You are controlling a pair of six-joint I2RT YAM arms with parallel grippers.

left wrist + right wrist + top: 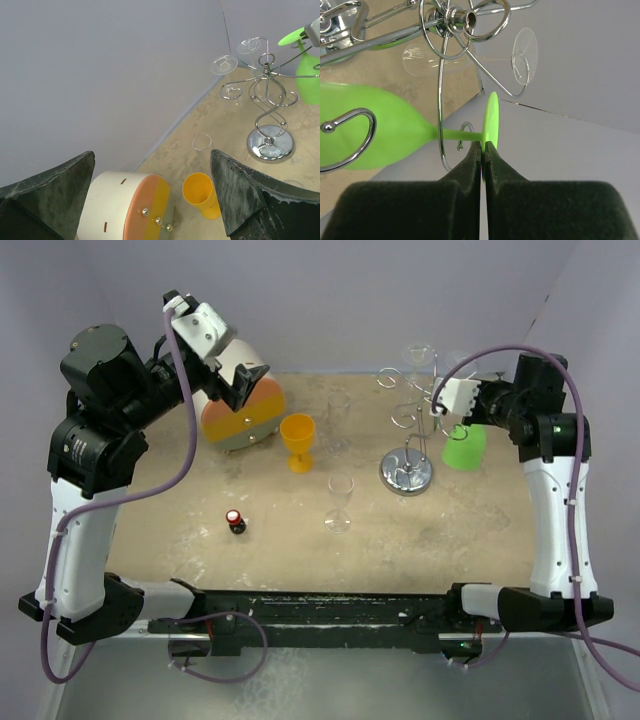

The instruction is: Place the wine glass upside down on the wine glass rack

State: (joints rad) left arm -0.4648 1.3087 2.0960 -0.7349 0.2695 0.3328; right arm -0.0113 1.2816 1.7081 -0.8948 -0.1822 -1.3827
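Green wine glass (375, 125) hangs bowl-down, foot up, right beside the wine glass rack (407, 472)!
The right tool (483, 150) pinches the foot's rim, likely so the stem can slip into a wire loop. The left tool (230, 388) hovers spread wide, well apart above the tabletop (180, 530).

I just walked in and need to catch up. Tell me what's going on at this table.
The right gripper is shut on the foot of a green wine glass, holding it upside down against the looped arms of the wine glass rack. Whether the stem sits in a loop is unclear. Clear glasses hang on the rack. The left gripper is open and empty, raised above a round box. An orange goblet stands on the table.
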